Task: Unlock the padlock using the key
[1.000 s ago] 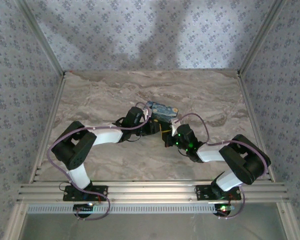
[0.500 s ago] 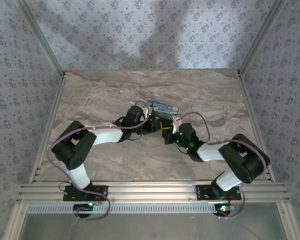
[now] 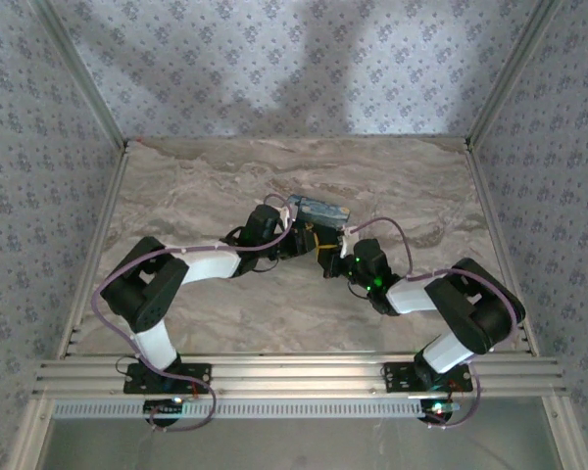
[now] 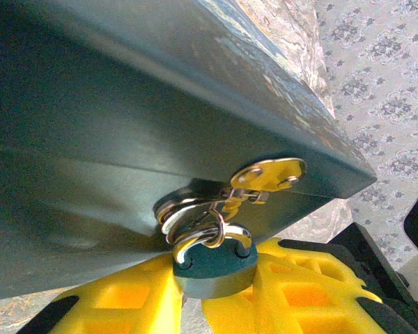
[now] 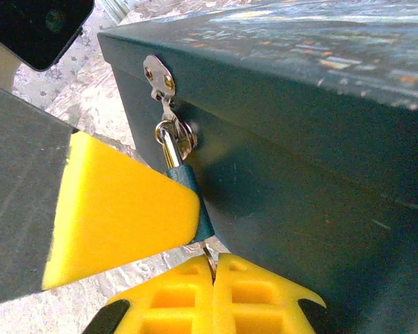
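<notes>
Metal, small and stiff, the padlock (image 4: 214, 268) hangs by its shackle (image 4: 195, 240) from the hasp (image 4: 268, 174) of the blue box (image 4: 125, 125). At my left wrist, my left jaws clamp its body, the sound hold on something so light and probably slippery. At my right wrist, my right jaws are shut on the key (image 5: 208, 252), just under the lock. From above: marbled surface (image 3: 206, 186), papered walls (image 3: 225, 59).

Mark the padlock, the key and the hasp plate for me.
padlock (image 4: 216, 270), left wrist view, on its teal body.
key (image 5: 209, 255), right wrist view, on the metal sliver under the padlock.
hasp plate (image 4: 268, 174), left wrist view, on its golden face.
</notes>
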Controlling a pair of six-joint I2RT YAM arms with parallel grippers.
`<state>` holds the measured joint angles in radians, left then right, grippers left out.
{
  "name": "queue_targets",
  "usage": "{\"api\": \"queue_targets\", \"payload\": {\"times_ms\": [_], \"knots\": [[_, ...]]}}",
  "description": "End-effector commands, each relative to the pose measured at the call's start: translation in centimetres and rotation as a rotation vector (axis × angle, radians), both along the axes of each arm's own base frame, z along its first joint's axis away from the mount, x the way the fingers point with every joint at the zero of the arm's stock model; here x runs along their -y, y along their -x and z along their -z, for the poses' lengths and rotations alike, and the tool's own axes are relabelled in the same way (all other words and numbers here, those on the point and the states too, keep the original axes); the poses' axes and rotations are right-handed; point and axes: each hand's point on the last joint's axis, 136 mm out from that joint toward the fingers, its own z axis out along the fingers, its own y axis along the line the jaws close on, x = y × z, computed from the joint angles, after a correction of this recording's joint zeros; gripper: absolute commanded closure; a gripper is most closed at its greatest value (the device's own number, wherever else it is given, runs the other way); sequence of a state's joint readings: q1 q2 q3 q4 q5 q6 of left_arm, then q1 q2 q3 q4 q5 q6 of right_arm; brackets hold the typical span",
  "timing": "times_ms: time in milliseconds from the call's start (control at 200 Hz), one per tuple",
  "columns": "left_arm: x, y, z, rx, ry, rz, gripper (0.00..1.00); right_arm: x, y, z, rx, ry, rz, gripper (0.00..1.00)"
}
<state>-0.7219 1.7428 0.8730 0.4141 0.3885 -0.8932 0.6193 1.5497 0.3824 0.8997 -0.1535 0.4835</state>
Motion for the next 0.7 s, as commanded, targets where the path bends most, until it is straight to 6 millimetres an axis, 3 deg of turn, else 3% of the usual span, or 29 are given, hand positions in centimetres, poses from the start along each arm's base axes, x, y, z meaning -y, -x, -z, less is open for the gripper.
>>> {"api": "queue_targets", "payload": {"times_ms": [0, 195, 365, 695], "knots": [[1.5, 2.0, 0.4, -0.049, 0.021, 0.088, 0.71, -1.2, -1.6, -4.6, 0.135, -0.108, -0.003, 1.00], [1.2, 1.8, 1.0, -0.050, 0.008, 0.079, 0.70, -0.3, -1.0, -0.9, 0.067, -0.050, 0.014, 1.00], [1.1, 1.7, 1.7, -0.061, -0.001, 0.075, 0.68, 0.1, -0.6, 0.3, 0.042, -0.033, 0.025, 1.00], [0.3, 1.4, 2.7, -0.074, -0.020, 0.050, 0.56, 0.4, 0.0, 3.0, -0.020, 0.001, 0.040, 1.00]]}}
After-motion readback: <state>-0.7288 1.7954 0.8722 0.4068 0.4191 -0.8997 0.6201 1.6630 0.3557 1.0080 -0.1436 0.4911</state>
